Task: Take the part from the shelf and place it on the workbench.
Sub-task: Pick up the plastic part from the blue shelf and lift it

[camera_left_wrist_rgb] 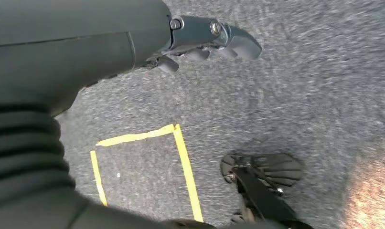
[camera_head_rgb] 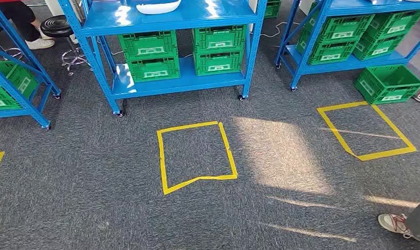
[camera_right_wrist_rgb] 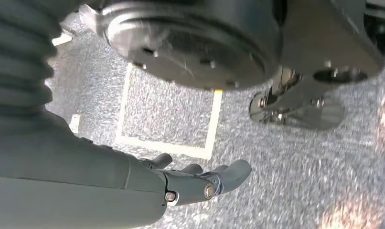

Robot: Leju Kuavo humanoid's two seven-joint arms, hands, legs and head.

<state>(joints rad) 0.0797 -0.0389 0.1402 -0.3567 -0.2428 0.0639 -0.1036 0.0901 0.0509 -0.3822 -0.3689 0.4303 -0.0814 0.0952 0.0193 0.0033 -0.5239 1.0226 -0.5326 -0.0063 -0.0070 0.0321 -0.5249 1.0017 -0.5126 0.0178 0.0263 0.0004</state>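
Observation:
A white, shallow part (camera_head_rgb: pixel 158 6) lies on the upper level of the blue shelf (camera_head_rgb: pixel 182 83) straight ahead, at the far edge of the head view. My left hand (camera_left_wrist_rgb: pixel 205 45) hangs over grey carpet with nothing in it, its thumb and fingers loosely apart. My right hand (camera_right_wrist_rgb: pixel 195 176) also hangs over the carpet and holds nothing, its fingers slightly spread. Both hands are far from the shelf.
Green crates (camera_head_rgb: pixel 150 54) fill the shelf's lower levels. More blue shelves stand at left (camera_head_rgb: pixel 20 99) and right (camera_head_rgb: pixel 348 57), and a green crate (camera_head_rgb: pixel 387 83) sits on the floor. Yellow tape squares (camera_head_rgb: pixel 196 156) (camera_head_rgb: pixel 367 130) mark the carpet. A person's shoe (camera_head_rgb: pixel 398 223) is at near right, a stool (camera_head_rgb: pixel 62 26) at far left.

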